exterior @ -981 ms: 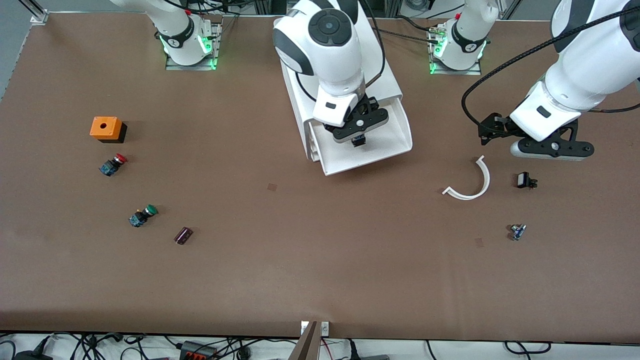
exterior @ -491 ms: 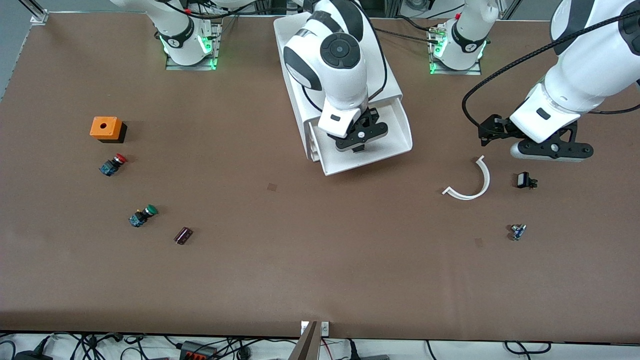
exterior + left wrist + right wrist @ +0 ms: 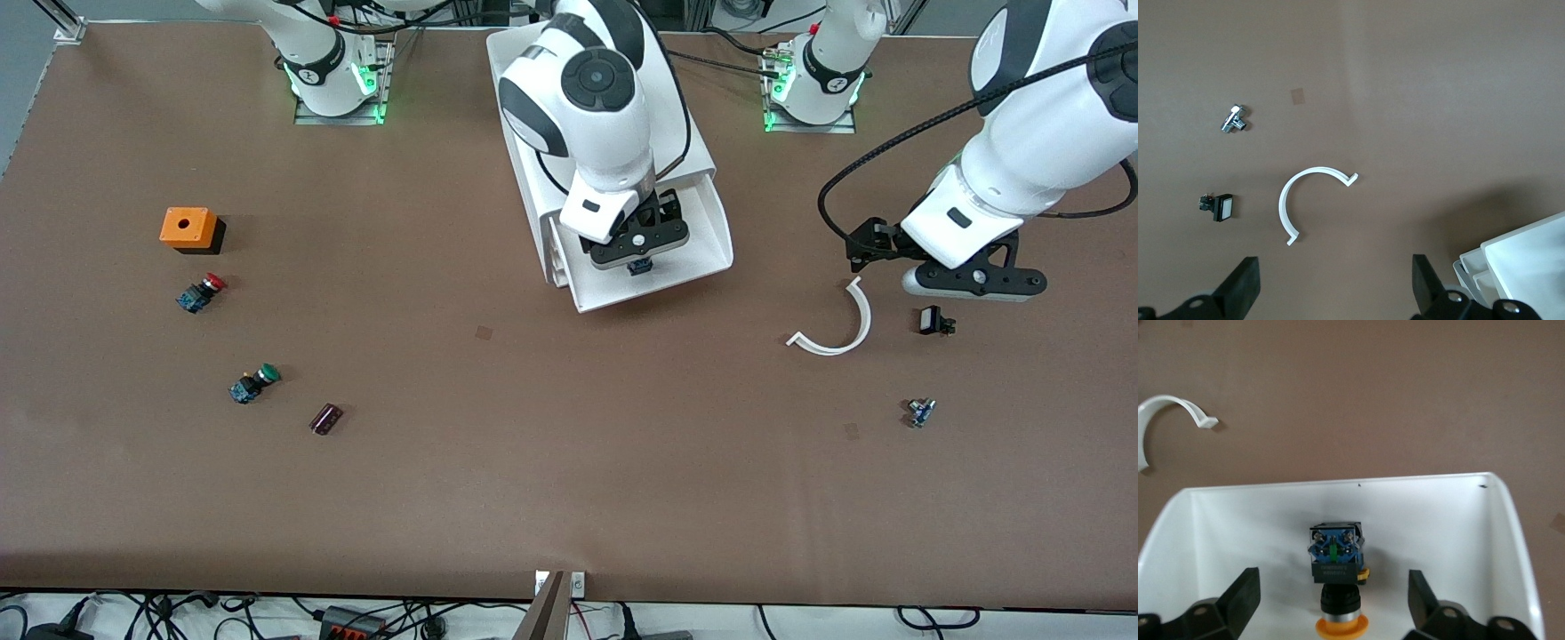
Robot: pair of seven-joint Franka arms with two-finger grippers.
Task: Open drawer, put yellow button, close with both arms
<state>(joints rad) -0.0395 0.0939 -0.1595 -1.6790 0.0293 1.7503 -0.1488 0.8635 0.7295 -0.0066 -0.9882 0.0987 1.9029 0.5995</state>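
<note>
Right wrist view shows the right gripper (image 3: 1331,613) wide open over the drawer (image 3: 1438,520), holding nothing. The yellow button (image 3: 1337,577) lies in the drawer, between the fingers and free of them, I think. Best to lift straight up (no bump). The left gripper (image 3: 1331,293) moves slowly down, open and empty, over the table near a white curved piece (image 3: 1305,200).
</note>
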